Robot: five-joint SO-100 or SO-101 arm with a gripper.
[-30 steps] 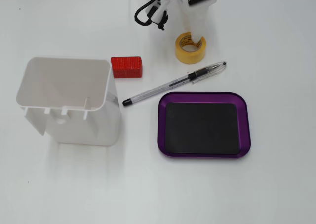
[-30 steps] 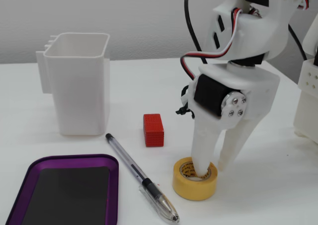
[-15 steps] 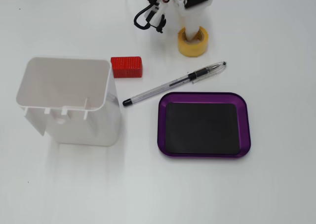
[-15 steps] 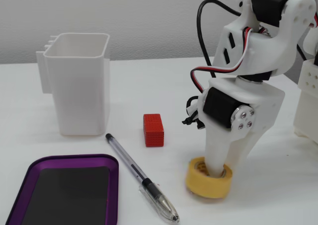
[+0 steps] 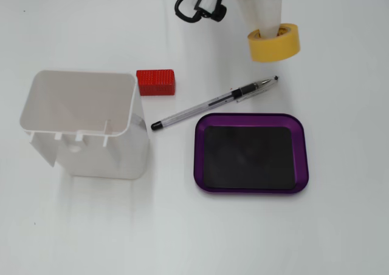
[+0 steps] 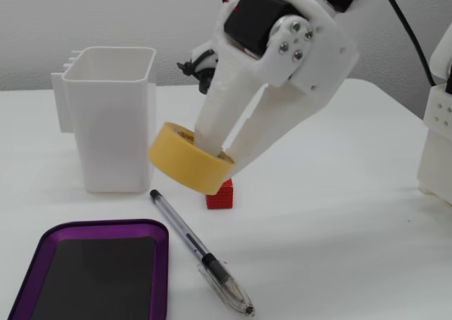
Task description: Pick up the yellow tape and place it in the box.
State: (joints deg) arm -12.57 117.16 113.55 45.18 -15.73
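White worktop (image 5: 340, 226) with 5 loose items, shown in 2 fixed views. The gripper (image 6: 212, 154) is closed on the yellow tape (image 6: 189, 158): 1 of the fingers (image 6: 215, 119) passes down through the ring's hole and the other presses on the outside of the band, so the wall of the roll is pinched between them. The roll hangs tilted, clear of the worktop – in a fixed view from the front its low edge sits in front of the red block (image 6: 219, 195), which shows only partly beneath it.

Seen from above, the yellow tape (image 5: 275, 42) lies toward the upper right, under the white arm, and the gripper (image 5: 271, 32) enters from the top edge. The box (image 5: 250, 190) – a purple tray with a black bottom – rests below it, well apart from the roll and with nothing in it. Between the 2 lies a clear-barrelled pen (image 5: 213, 103), set diagonally, its capped end above the tray's upper right part. The red block (image 5: 155, 82) stands left of the pen, near the rim of a tall white bin (image 5: 85, 135), which occupies the left side. A black cable (image 5: 197, 5) loops at the top edge.
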